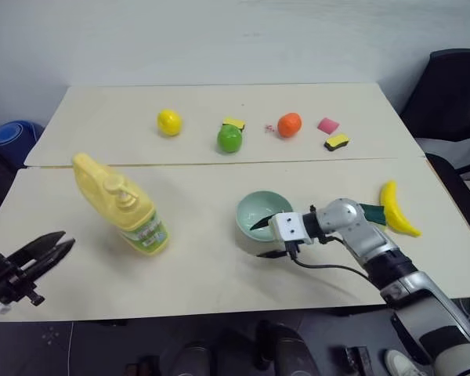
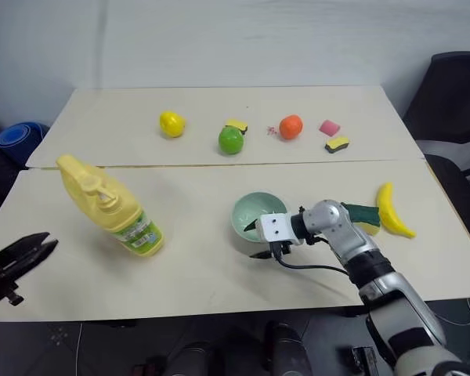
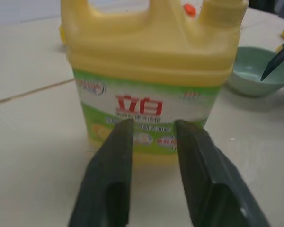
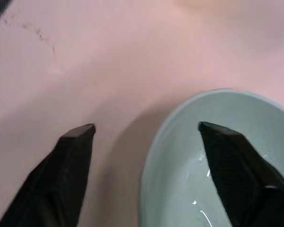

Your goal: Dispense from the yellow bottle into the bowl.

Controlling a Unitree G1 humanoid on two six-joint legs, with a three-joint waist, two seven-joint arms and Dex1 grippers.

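Glossy yellow bottle (image 1: 124,207), red characters on its green-white label; smooth mint bowl (image 1: 260,217) at its 3 o'clock. Left pincer (image 1: 60,246) parted, empty; right pincer (image 1: 265,240) spread across the bowl's rim.

Your yellow bottle (image 1: 124,207) stands upright on the near counter (image 1: 211,274), left of centre, label facing you. The bowl (image 1: 260,219) sits to its right, well apart from it. Your right gripper (image 1: 265,239) is at the bowl's near rim, jaws spread wide, one finger over the bowl and the other just outside it. Your left gripper (image 1: 53,251) hangs at the counter's left edge, jaws parted, clear of the bottle. A banana (image 1: 395,208) lies on the right; a lemon (image 1: 169,122), lime (image 1: 229,139) and orange (image 1: 289,124) line the far counter.
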